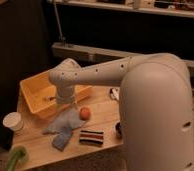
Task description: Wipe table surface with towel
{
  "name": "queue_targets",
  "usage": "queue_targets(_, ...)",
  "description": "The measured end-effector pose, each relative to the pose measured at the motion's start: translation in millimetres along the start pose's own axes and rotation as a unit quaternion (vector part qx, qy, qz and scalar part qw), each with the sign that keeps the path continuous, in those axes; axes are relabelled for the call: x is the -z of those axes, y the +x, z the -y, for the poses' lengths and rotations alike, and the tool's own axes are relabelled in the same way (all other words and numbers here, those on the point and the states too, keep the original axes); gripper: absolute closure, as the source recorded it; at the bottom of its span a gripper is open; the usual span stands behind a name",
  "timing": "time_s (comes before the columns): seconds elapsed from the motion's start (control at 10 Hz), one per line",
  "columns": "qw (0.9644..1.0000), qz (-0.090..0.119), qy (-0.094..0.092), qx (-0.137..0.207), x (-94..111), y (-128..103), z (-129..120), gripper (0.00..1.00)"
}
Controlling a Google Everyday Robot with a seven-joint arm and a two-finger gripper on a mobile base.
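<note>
Camera view: the hand [65,106] is down at the towel [61,131], beside the yellow bin; I cannot tell its grip.

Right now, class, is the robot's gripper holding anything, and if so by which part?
It cannot be told. The gripper sits low over the upper edge of the towel, beside the yellow bin, but any hold is hidden.

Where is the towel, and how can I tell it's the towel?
Find the wooden table, then the yellow bin on it. Just in front of the bin, under the robot's gripper, lies the towel. It is the only floppy, crumpled grey-blue thing, beside a round orange ball.
</note>
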Motion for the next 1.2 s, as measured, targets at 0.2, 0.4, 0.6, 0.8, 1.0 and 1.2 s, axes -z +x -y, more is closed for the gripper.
queue_targets(0.2, 0.9998, -0.016, -0.01, 0.009, -16.2, -1.8, 5.2, 0.35)
queue_targets(0.4, 0.9989, -0.032, -0.026, 0.021, -28.8, 4.3, 13.7, 0.35)
queue_targets(0.6, 0.9974, -0.043, -0.042, 0.04, -45.1, 11.1, 11.4, 0.35)
queue_targets(0.8, 0.996, -0.05, -0.044, 0.06, -59.4, 14.3, 0.6, 0.35)
queue_targets(1.0, 0.9947, -0.054, -0.038, 0.079, -73.5, 15.7, -11.4, 0.35)
queue_targets(1.2, 0.9944, -0.054, -0.029, 0.086, -89.6, 17.7, -16.6, 0.35)
